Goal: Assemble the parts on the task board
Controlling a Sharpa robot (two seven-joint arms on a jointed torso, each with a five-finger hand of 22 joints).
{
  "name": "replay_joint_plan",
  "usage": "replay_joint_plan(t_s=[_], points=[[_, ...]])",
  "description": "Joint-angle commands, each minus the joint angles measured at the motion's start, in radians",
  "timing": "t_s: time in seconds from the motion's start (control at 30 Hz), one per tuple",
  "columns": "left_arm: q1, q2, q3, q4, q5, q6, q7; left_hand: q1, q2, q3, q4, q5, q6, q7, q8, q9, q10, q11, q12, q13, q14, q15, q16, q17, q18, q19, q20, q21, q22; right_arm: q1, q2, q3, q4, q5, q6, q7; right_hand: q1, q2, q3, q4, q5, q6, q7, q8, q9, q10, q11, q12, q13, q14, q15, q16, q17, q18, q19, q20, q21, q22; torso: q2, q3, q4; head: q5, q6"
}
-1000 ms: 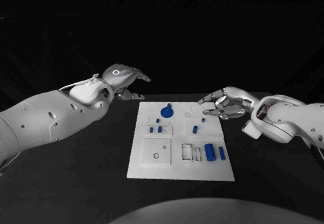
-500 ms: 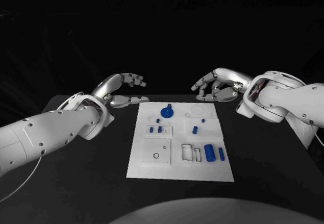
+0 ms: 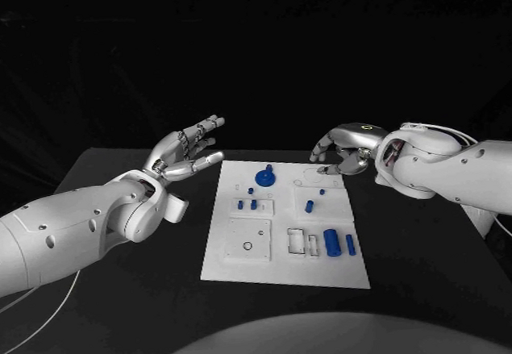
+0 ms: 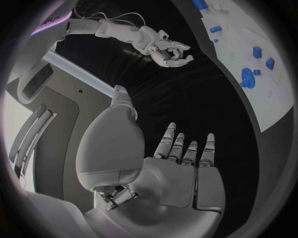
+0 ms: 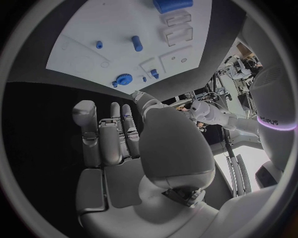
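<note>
Black table [image 3: 121,258] is carrying the white rectangular task board [image 3: 287,268] at its middle, long side running near to far.

Nearest on the board, two blue parts are lying side by side toward the right edge: a thick blue cylinder [image 3: 331,241] and, just right of it, a thin blue bar [image 3: 351,243]. Left of them, clear rectangular slots are showing.

Mid-board, a short blue peg [image 3: 308,205] is standing right of centre; small blue pegs [image 3: 246,203] are clustering on the left half.

At the far end, a blue gear-shaped part [image 3: 263,176] is sitting left of centre.

Left silver hand [image 3: 187,154] is hovering off the board's far-left corner, fingers [image 4: 189,151] stretched out straight and spread apart, holding nothing, touching nothing.

Right silver hand [image 3: 341,150] is hanging over the board's far-right corner, fingers curling inward toward the palm with nothing visible between them; the wrist view is showing the fingers [image 5: 114,134] folded together, empty.
</note>
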Motion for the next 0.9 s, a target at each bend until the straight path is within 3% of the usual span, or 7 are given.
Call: replay_joint_plan(t_s=[0.03, 0.07, 0.13, 0.2, 0.27, 0.47, 0.9], points=[[-0.001, -0.009, 0.001, 0.015, 0.153, 0.103, 0.04, 0.032, 0.099, 0.073, -0.002, 0.057, 0.0, 0.007, -0.002, 0.001, -0.006, 0.005, 0.0, 0.0, -0.004, 0.0, -0.004, -0.001, 0.019, -0.005, -0.005, -0.005, -0.026, -0.017, 0.002, 0.0, -0.019, -0.074, -0.025, -0.057, 0.003, -0.008, 0.023, -0.022, 0.125, 0.006, 0.004, 0.01, 0.02, 0.014, -0.002, -0.009, -0.015, 0.005, -0.003, 0.002, 0.029, -0.014, 0.007, -0.003, 0.003, 0.088, -0.001, -0.0008, 0.001, -0.01, 0.0], [-0.001, -0.013, 0.0, 0.02, 0.153, 0.104, 0.04, 0.05, 0.152, 0.108, -0.004, 0.068, 0.0, 0.01, -0.002, 0.001, -0.007, 0.008, 0.004, 0.0, -0.004, 0.003, -0.004, -0.001, 0.022, -0.005, -0.006, -0.005, -0.032, -0.022, 0.003, 0.0, -0.024, -0.07, -0.024, -0.057, 0.006, -0.013, 0.035, -0.03, 0.183, 0.006, 0.006, 0.013, 0.029, 0.016, -0.002, -0.014, -0.021, 0.002, -0.005, -0.001, 0.025, -0.014, 0.006, -0.005, 0.0, 0.089, -0.001, -0.0006, 0.0001, -0.015, 0.0], [-0.002, -0.021, 0.0, 0.031, 0.147, 0.107, 0.039, 0.074, 0.192, 0.134, -0.007, 0.088, 0.005, 0.016, -0.002, 0.001, -0.011, 0.013, 0.014, 0.0, -0.004, 0.007, -0.004, -0.001, 0.033, -0.004, -0.003, -0.005, -0.05, -0.03, 0.004, 0.0, -0.034, -0.067, -0.022, -0.057, 0.012, -0.021, 0.059, -0.045, 0.266, 0.0, 0.017, 0.015, 0.042, 0.017, 0.0, -0.023, -0.031, -0.003, -0.005, -0.005, 0.017, -0.012, 0.001, -0.008, -0.005, 0.093, 0.0, -0.0005, -0.0015, -0.027, 0.0], [-0.002, -0.027, 0.0, 0.043, 0.138, 0.108, 0.035, 0.101, 0.238, 0.144, -0.009, 0.127, 0.01, 0.023, -0.002, 0.001, -0.014, 0.019, 0.028, 0.001, -0.004, 0.012, -0.004, -0.001, 0.046, 0.0, 0.007, -0.004, -0.068, -0.038, 0.006, 0.0, -0.045, -0.064, -0.019, -0.056, 0.012, -0.026, 0.067, -0.052, 0.282, -0.004, 0.017, 0.016, 0.049, 0.017, 0.001, -0.026, -0.035, -0.006, -0.006, -0.008, 0.013, -0.012, -0.001, -0.008, -0.006, 0.094, 0.0, -0.0005, -0.0023, -0.039, 0.0], [-0.002, -0.031, -0.001, 0.052, 0.133, 0.11, 0.03, 0.128, 0.267, 0.139, -0.01, 0.161, 0.015, 0.033, -0.002, 0.001, -0.017, 0.026, 0.041, 0.001, -0.002, 0.02, -0.003, 0.0, 0.058, 0.005, 0.018, -0.003, -0.078, -0.045, 0.01, 0.0, -0.056, -0.067, -0.014, -0.056, 0.005, -0.029, 0.071, -0.056, 0.262, -0.011, 0.016, 0.016, 0.057, 0.02, 0.002, -0.028, -0.039, -0.008, -0.004, -0.008, 0.011, -0.012, -0.002, -0.008, -0.007, 0.095, -0.001, -0.0008, -0.0025, -0.044, 0.0], [-0.003, -0.034, -0.002, 0.068, 0.127, 0.116, 0.023, 0.154, 0.284, 0.117, -0.01, 0.177, 0.024, 0.037, -0.001, 0.002, -0.023, 0.037, 0.059, 0.001, 0.007, 0.032, 0.0, 0.004, 0.074, 0.013, 0.028, -0.001, -0.091, -0.07, 0.03, 0.0, -0.094, -0.081, 0.01, -0.061, -0.027, -0.035, 0.07, -0.056, 0.186, -0.023, 0.008, 0.02, 0.085, 0.012, 0.004, -0.035, -0.047, -0.015, -0.001, -0.013, 0.0, -0.01, -0.01, -0.004, -0.019, 0.092, -0.002, -0.0011, -0.0025, -0.057, 0.0], [-0.003, -0.039, -0.002, 0.078, 0.13, 0.115, 0.019, 0.113, 0.315, 0.075, -0.009, 0.132, 0.032, 0.041, -0.001, 0.002, -0.029, 0.043, 0.082, 0.001, 0.014, 0.041, 0.002, 0.004, 0.08, 0.018, 0.034, -0.001, -0.115, -0.111, 0.083, 0.0, -0.176, -0.07, 0.015, -0.037, -0.062, -0.037, 0.046, -0.058, 0.131, -0.035, 0.013, 0.042, 0.145, 0.007, -0.004, -0.007, -0.028, -0.019, -0.005, -0.013, -0.01, -0.009, -0.01, -0.005, -0.031, 0.09, -0.002, -0.0014, 0.0001, -0.048, 0.0]])
